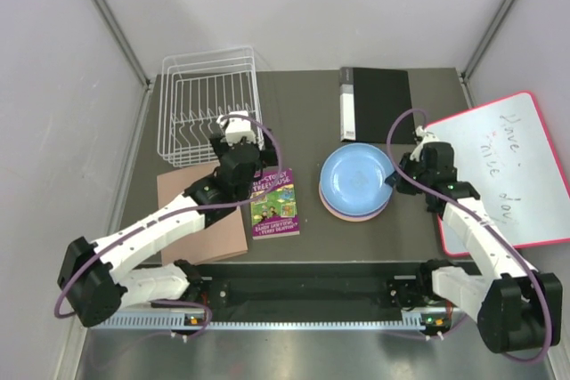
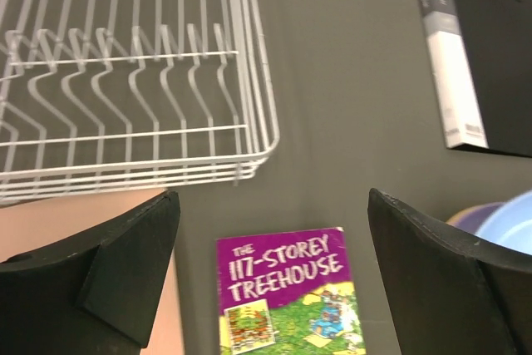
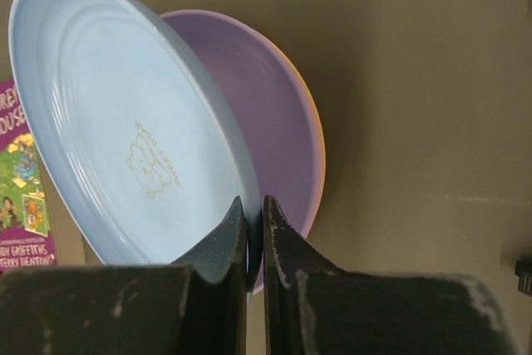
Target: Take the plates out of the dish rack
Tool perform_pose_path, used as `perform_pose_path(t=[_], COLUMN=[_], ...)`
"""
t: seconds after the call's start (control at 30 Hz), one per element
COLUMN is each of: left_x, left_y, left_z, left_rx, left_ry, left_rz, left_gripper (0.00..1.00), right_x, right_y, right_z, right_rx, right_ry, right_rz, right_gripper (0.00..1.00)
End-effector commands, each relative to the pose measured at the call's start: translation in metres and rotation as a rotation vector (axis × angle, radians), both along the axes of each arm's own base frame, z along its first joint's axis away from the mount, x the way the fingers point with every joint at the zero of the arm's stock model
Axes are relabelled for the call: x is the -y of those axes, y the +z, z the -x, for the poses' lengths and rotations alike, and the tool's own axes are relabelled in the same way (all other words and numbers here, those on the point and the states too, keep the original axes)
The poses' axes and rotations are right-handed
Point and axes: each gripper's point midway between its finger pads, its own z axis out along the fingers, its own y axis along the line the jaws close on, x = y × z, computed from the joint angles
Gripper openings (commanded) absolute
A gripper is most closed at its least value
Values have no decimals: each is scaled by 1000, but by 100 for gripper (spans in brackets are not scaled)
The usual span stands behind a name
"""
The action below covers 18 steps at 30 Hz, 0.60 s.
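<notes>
The dark bench (image 1: 303,104) carries the white wire dish rack (image 1: 209,104) at its far left, with every slot bare. The plates (image 1: 356,211) lie well apart from it, stacked right of centre, with the light blue plate (image 1: 354,175) tilted on top and the purple plate (image 3: 283,114) under it. The right gripper (image 3: 253,205) is the nearer one. It reaches in from the stack's right side and is clenched on the blue plate's right rim. The left gripper (image 2: 274,288) hangs released and empty by the rack. Letting go looks like the only step left. A book (image 1: 273,202) lies just left of the stack.
</notes>
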Motion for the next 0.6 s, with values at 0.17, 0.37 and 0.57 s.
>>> perform_pose_path(t=[0.17, 0.37, 0.57], left_x=[-44, -38, -40], left_y=[21, 18, 21], left_z=[9, 7, -4], left_rx=[116, 120, 119], left_ry=[157, 140, 227], left_rz=[19, 28, 30], left_gripper=[99, 99, 99], right_x=[7, 4, 23], right_y=[-5, -9, 25], right_z=[-10, -11, -14], right_rx=[-4, -14, 76], right_ry=[-24, -9, -79], right_rz=[31, 27, 99], right_gripper=[14, 40, 56])
